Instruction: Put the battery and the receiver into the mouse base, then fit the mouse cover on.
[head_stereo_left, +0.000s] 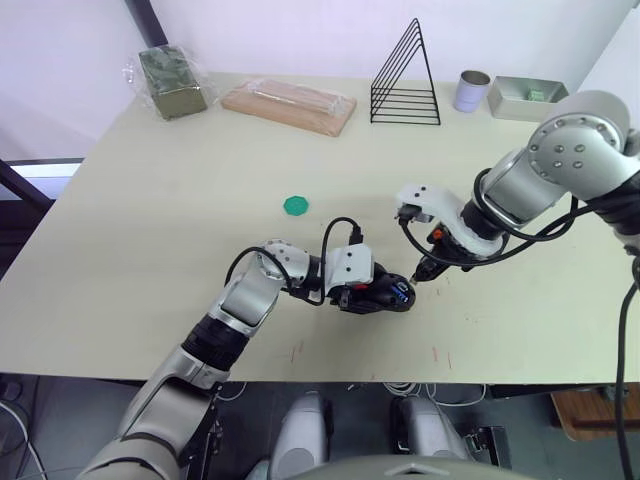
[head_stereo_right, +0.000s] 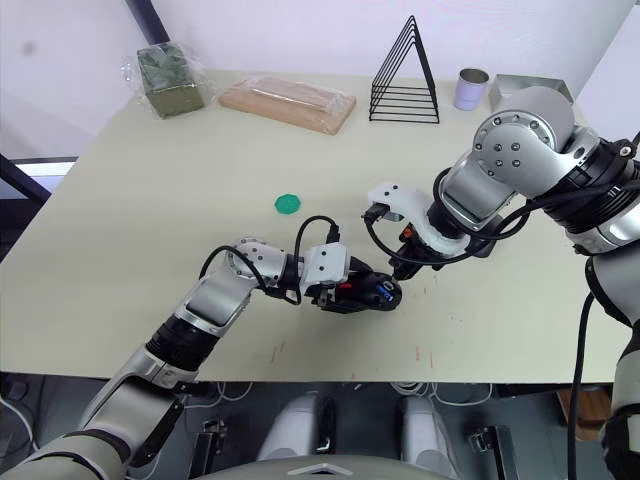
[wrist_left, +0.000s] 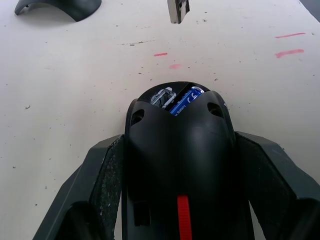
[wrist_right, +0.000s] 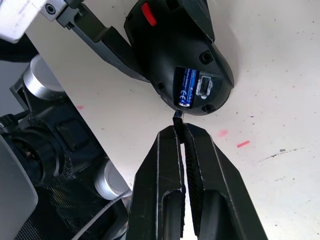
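Note:
My left gripper (head_stereo_left: 383, 294) is shut on the black mouse base (head_stereo_left: 372, 297), which rests on the table with its fingers (wrist_left: 102, 175) on both sides. A red patch (wrist_left: 184, 220) shows on the base. The blue battery (wrist_right: 187, 86) lies in the open compartment beside a metal slot (wrist_right: 205, 86). My right gripper (wrist_right: 179, 131) is shut just in front of that compartment, pinching the small receiver (wrist_right: 178, 115) at its tips. The dark grey mouse cover (wrist_left: 57, 7) lies on the table beyond the base.
A green disc (head_stereo_left: 295, 205) lies mid-table. Along the far edge stand a green box (head_stereo_left: 172, 82), a wrapped wooden block (head_stereo_left: 290, 105), a black wire rack (head_stereo_left: 407, 80), a can (head_stereo_left: 472, 90) and a grey tray (head_stereo_left: 525, 97). Red marks (wrist_left: 289, 44) dot the tabletop.

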